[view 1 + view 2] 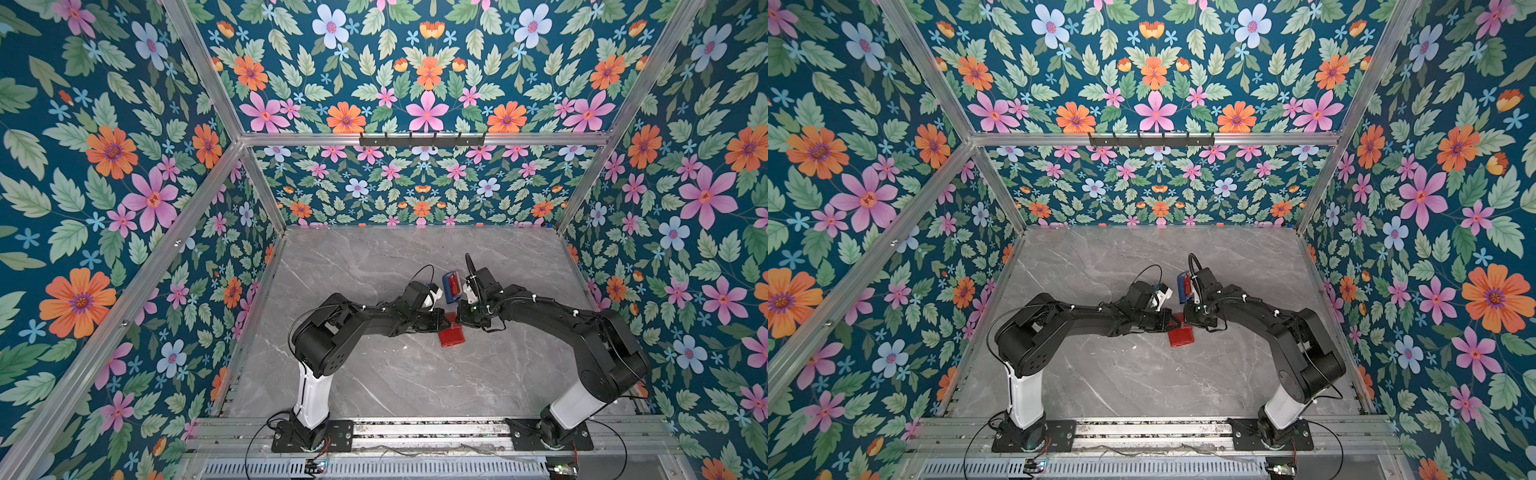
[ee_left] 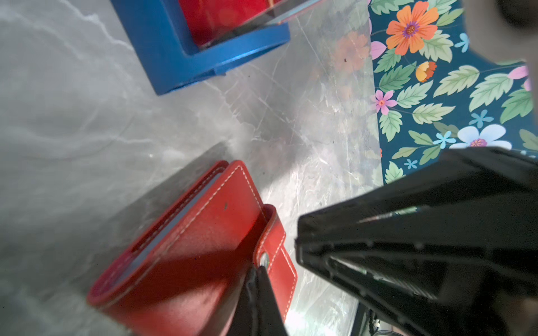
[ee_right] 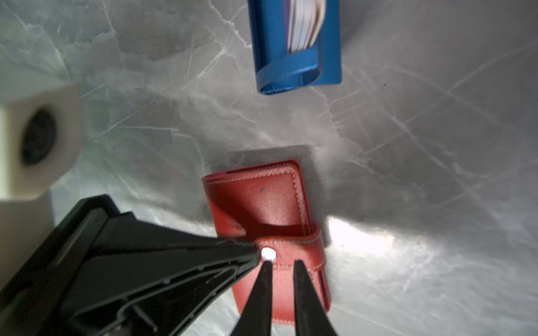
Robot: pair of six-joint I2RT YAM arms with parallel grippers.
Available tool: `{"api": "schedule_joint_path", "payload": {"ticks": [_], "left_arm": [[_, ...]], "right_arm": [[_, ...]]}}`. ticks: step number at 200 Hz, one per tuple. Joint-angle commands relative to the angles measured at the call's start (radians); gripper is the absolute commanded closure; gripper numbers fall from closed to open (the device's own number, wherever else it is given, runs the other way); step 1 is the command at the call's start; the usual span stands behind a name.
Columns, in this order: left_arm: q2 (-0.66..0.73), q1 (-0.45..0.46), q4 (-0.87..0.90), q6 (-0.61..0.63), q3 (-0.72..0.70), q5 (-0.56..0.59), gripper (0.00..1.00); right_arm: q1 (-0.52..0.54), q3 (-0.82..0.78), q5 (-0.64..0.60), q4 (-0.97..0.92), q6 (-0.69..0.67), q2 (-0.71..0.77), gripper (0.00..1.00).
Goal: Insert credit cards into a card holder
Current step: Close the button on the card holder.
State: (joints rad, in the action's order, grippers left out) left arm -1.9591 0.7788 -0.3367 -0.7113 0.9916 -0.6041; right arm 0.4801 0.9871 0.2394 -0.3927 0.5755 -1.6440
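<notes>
Centrally on the grey marble table (image 1: 374,257), in both top views, lies the card holder (image 1: 454,337), a closed red wallet, flat, with its snap tab (image 3: 297,247) across the middle. The left gripper (image 2: 257,276) reaches in from 9 o'clock, fingers pressed together, their tip touching the tab right beside the metal snap (image 3: 268,253); whether it pinches any leather cannot be told. The right gripper (image 3: 282,263) comes from 3 o'clock, its fingers a narrow gap apart over the tab, clamping nothing visible. At 12 o'clock of the wallet, near but apart, stands a blue card rack (image 3: 330,43) with the credit cards (image 3: 305,26) upright inside.
</notes>
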Motion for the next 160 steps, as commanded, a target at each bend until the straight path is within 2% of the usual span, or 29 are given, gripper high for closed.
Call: {"api": "schedule_joint_path", "payload": {"ticks": [1,81,160], "left_arm": [[0.008,0.0,0.002,0.011,-0.001,-0.012,1.0],[-0.004,0.002,-0.011,0.006,-0.003,-0.024,0.99],[-0.009,0.004,-0.011,0.005,-0.002,-0.032,0.93]], "right_arm": [[0.001,0.011,-0.006,-0.003,0.011,-0.005,0.83],[0.001,0.022,0.006,0.008,0.009,-0.087,0.83],[0.002,0.016,-0.002,-0.005,0.004,-0.068,0.83]]}}
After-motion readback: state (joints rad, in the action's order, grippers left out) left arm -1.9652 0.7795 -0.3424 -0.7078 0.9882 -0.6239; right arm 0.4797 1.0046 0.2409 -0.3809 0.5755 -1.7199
